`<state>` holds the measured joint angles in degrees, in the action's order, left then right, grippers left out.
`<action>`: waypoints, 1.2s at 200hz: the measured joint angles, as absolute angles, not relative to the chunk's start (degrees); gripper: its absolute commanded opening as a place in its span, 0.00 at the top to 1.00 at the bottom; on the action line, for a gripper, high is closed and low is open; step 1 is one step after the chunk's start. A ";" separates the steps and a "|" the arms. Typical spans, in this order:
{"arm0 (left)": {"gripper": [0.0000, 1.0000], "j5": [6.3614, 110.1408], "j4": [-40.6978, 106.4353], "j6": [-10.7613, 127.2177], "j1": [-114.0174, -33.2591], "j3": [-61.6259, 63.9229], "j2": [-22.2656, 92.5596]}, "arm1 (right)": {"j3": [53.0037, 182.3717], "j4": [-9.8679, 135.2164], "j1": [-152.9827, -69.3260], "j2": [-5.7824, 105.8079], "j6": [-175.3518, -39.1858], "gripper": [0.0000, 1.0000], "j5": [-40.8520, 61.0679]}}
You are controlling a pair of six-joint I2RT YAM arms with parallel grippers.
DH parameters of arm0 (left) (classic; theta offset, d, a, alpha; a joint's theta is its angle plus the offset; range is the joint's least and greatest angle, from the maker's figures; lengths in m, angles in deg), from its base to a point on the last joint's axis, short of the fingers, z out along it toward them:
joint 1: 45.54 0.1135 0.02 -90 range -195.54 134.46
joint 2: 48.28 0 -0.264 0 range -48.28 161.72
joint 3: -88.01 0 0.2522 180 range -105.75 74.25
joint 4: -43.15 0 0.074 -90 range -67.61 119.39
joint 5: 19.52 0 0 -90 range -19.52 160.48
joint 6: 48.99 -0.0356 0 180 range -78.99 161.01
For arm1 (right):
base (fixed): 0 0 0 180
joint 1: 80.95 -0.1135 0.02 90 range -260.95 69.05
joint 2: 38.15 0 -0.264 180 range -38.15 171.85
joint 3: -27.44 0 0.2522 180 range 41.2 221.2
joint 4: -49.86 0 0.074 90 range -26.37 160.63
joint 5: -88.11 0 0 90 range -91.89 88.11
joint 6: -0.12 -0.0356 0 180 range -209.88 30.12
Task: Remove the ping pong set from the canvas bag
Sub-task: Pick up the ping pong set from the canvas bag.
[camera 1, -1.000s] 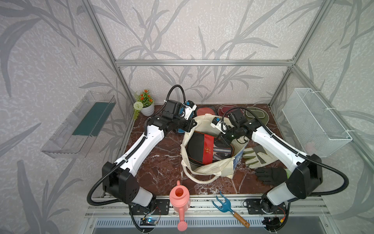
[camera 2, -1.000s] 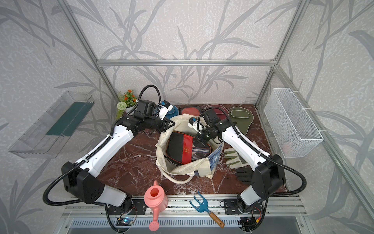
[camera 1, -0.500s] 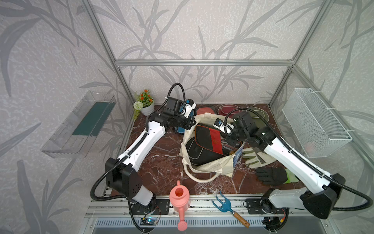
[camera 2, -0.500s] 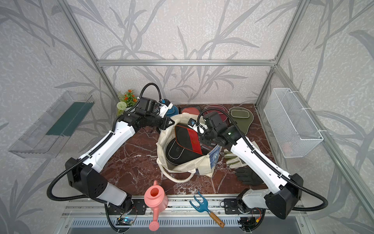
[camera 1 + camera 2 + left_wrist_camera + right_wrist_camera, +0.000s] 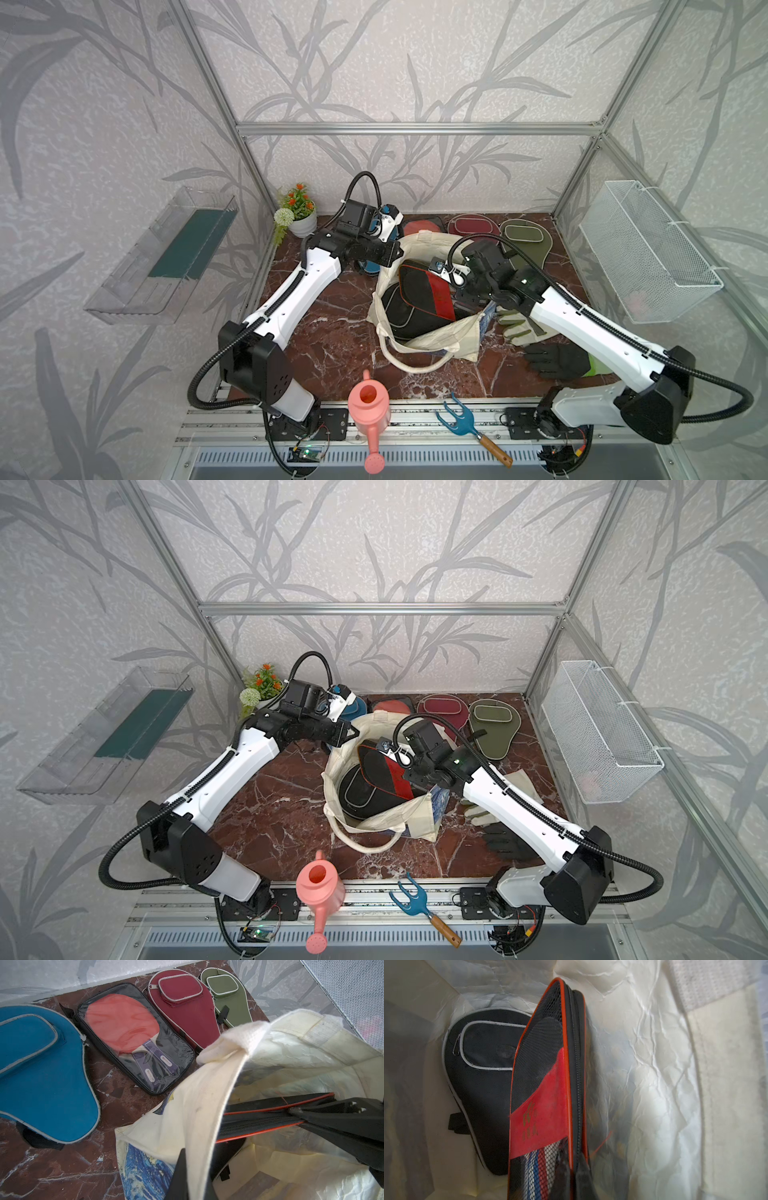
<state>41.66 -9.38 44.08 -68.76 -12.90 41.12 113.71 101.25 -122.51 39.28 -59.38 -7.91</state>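
The cream canvas bag (image 5: pixel 436 340) (image 5: pixel 399 816) lies open mid-table. My left gripper (image 5: pixel 397 251) (image 5: pixel 194 1165) is shut on its far-left rim. My right gripper (image 5: pixel 459 291) (image 5: pixel 571 1169) is shut on the zip edge of the black-and-red case (image 5: pixel 424 291) (image 5: pixel 546 1084), which is tilted up inside the bag's mouth. A black paddle cover (image 5: pixel 395 316) (image 5: pixel 481 1068) lies under it in the bag. Behind the bag lie the blue cover (image 5: pixel 41 1076), the red paddle (image 5: pixel 124 1024) in a clear-fronted case, the maroon cover (image 5: pixel 182 1007) and the olive cover (image 5: pixel 226 991).
Gardening gloves (image 5: pixel 519 328) and a black glove (image 5: pixel 557 359) lie right of the bag under my right arm. A pink watering can (image 5: pixel 368 409) and blue hand fork (image 5: pixel 461 419) sit at the front edge. A flower pot (image 5: pixel 299 208) stands back left, a wire basket (image 5: pixel 648 249) on the right wall.
My right gripper has risen and pulled the black-and-red case from lying flat in the bag to tilted up. The left gripper has kept hold of the rim and shifted slightly.
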 measured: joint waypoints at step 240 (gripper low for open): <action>1.00 41.49 -10.16 43.53 -68.81 -12.92 41.12 | 123.32 111.04 -118.29 49.77 -65.00 1.00 2.03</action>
<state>41.49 -10.16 43.53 -68.81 -12.92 41.12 123.32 111.04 -118.29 49.77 -65.00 2.03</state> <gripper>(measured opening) 0.058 0.064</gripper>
